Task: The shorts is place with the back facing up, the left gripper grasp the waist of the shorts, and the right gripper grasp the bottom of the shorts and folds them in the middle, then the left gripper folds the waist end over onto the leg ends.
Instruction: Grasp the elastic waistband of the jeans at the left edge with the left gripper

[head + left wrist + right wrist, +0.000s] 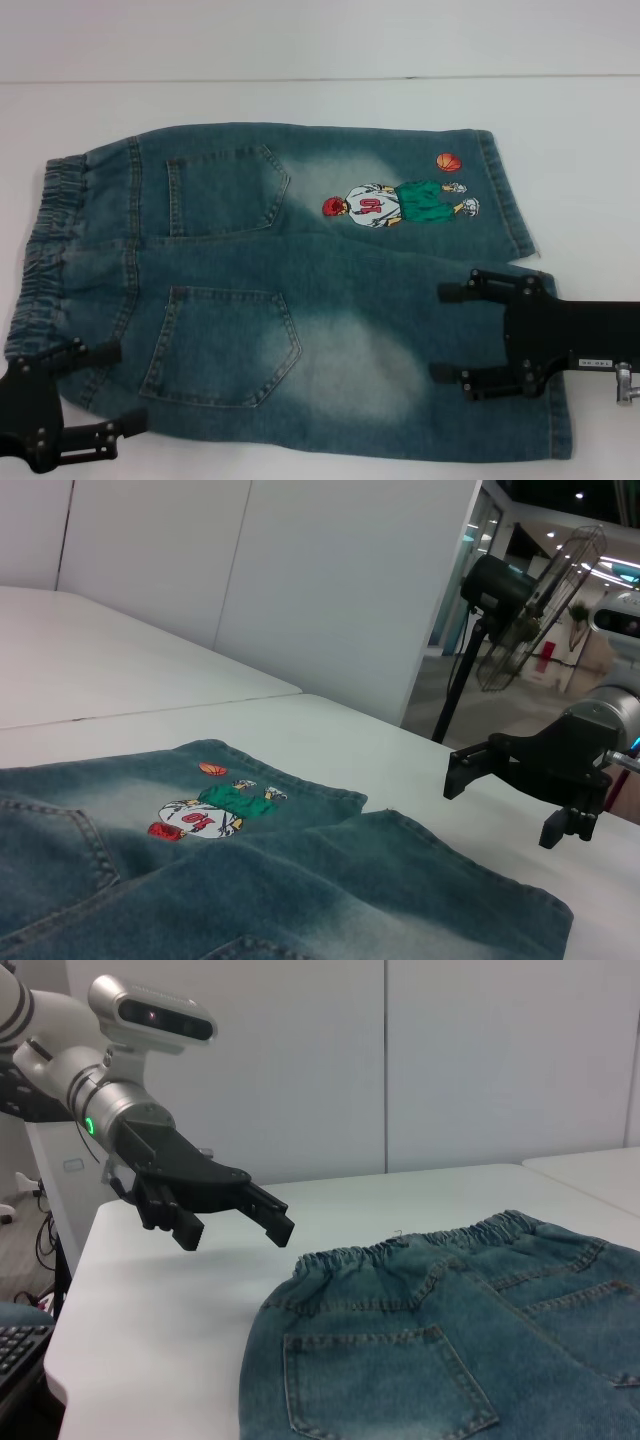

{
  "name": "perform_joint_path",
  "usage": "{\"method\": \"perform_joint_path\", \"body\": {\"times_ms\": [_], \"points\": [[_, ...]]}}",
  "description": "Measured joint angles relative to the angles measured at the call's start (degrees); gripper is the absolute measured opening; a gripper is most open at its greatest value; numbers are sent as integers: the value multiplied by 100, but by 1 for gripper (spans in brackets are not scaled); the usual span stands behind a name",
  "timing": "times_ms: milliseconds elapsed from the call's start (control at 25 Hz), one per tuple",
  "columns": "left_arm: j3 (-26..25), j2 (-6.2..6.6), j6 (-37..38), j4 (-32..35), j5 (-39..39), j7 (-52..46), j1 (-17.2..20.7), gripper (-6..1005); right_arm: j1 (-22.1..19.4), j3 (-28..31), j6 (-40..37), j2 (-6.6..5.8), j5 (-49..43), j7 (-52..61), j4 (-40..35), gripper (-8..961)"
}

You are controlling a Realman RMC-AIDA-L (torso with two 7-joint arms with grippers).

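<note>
Spread flat, back side up, across the middle of the head view: the shorts [290, 290], lying on a white table [300, 100]. Two back pockets showing, plus an embroidered basketball player [395, 203] and orange ball [449, 161] toward the upper right of the frame.

Long axis running left to right in the head view. Waist [45, 250] at the left edge, puckered and gathered; leg ends [510, 195] pointing right, with flat stitched hems.

Likely soft and limp, yet fairly thick denim: heavier than thin cloth, probably holding a crease poorly and sagging between two hold points. Not fragile, not slippery. Best taken at the edges, judging by the layout: the ruffled elastic band offers bulk to pinch, while the hem of the near leg is flat and would probably need a finger slid under or a firm pinch down onto the table.

Left gripper [112, 388] at the lower left of the head view, fingers spread apart, hanging over the near end of the waist, holding nothing; seen raised above the table in the right wrist view [235, 1222].

Right gripper [447, 332] at the right of the head view, jaws wide apart, over the near leg close to its hem, clamped on nothing; raised clear of the fabric in the left wrist view [505, 805].

Fold not yet begun.
</note>
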Motion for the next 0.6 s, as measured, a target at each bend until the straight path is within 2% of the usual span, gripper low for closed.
{"method": "perform_joint_path", "body": {"times_ms": [600], "points": [[-25, 17, -25, 124, 89, -121, -19, 895, 31, -10, 117, 27, -4, 6, 42, 923]]}}
